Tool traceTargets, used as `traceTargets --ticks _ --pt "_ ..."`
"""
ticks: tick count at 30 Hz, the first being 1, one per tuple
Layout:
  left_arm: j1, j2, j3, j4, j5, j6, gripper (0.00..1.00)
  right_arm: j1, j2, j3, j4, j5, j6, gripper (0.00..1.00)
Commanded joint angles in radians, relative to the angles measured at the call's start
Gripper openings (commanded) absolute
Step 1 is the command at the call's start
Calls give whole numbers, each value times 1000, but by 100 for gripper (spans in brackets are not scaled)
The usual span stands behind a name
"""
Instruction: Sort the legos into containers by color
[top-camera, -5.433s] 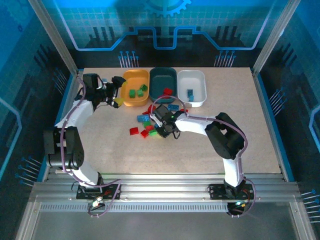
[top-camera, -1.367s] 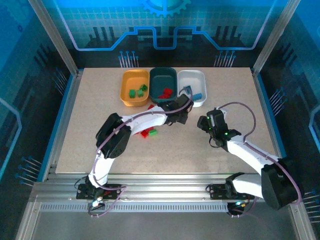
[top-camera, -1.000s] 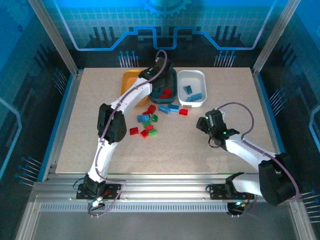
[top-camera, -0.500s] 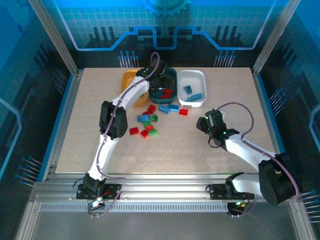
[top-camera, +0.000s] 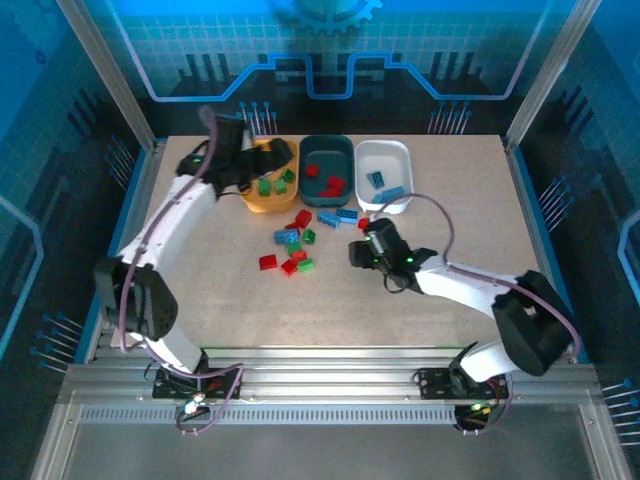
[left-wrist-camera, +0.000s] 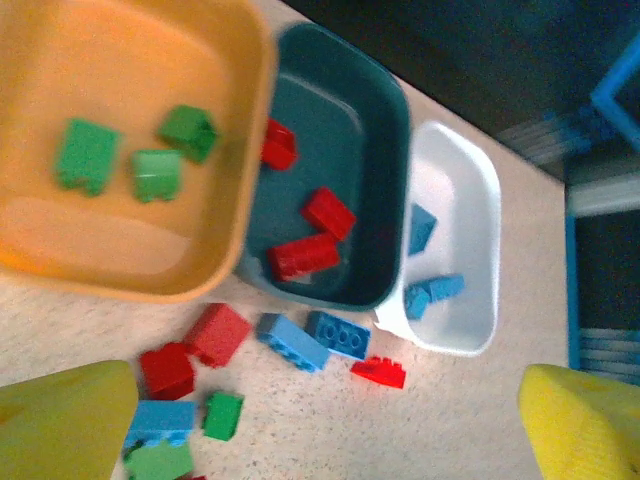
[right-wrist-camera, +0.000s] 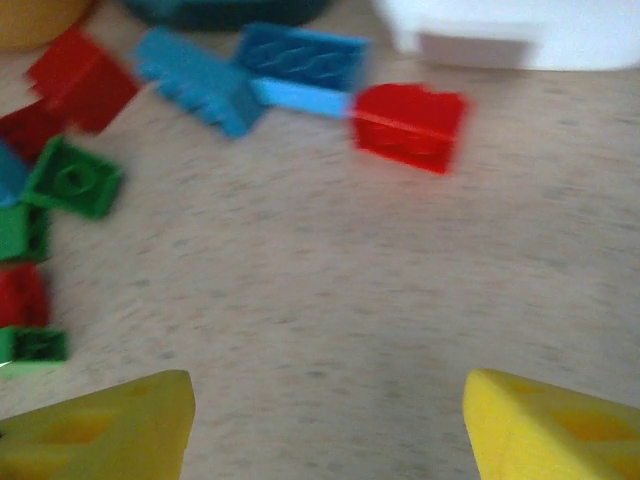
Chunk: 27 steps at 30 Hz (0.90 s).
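The speckled beige tabletop (top-camera: 200, 290) carries three shallow plastic tubs in a close row along its far side. An orange-yellow tub (top-camera: 258, 200) is on the left, a dark teal-grey tub (top-camera: 328, 150) in the middle and a white tub (top-camera: 390, 155) on the right. The left arm reaches up the left side of the tabletop, and the left claw (top-camera: 266, 160) hangs over the far part of the orange-yellow tub. Its yellow fingers (left-wrist-camera: 70, 420) are spread wide with nothing between them. The right arm lies low across the near right of the tabletop. The right claw (top-camera: 360, 248) sits above bare surface in front of the gap between the teal-grey and white tubs, its fingers (right-wrist-camera: 110, 425) likewise apart and empty. The loose legos (top-camera: 295, 245), small plastic toy bricks in red, green and blue, are scattered on the tabletop just in front of the orange-yellow and teal-grey tubs. Among them, two blue bricks (right-wrist-camera: 295, 60) touch each other at the foot of the teal-grey tub, and a lone red brick (right-wrist-camera: 408, 125) lies just beside them, ahead of the right claw. Three green bricks (left-wrist-camera: 157, 172) rest in the orange-yellow tub, three red bricks (left-wrist-camera: 329, 212) in the teal-grey tub, and at least two blue pieces (left-wrist-camera: 432, 291) in the white tub.
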<state>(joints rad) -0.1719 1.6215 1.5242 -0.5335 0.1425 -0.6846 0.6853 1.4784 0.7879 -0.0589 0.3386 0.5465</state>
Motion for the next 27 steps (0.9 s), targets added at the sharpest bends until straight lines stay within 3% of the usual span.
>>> traceTargets --ticks 1,5,8,10,14,18,27 --pt "125 -40 -148 42 228 -188 99 97 90 102 -13 -33 -92 73" --pt "223 -98 -295 159 281 -277 99 192 219 312 -148 -40 -117 72" --pt "253 -116 -397 304 323 -366 99 250 341 484 -289 72 -107 71" --pt "259 -95 -406 302 330 -371 99 249 384 533 -348 151 -70 72" --pt "261 -46 -472 395 391 -434 99 175 360 509 -398 250 77 75" --pt "259 -21 -502 463 423 -480 99 82 322 424 -315 205 169 80" --pt "259 -17 -504 469 428 -482 99 -101 490 588 -451 206 141 84"
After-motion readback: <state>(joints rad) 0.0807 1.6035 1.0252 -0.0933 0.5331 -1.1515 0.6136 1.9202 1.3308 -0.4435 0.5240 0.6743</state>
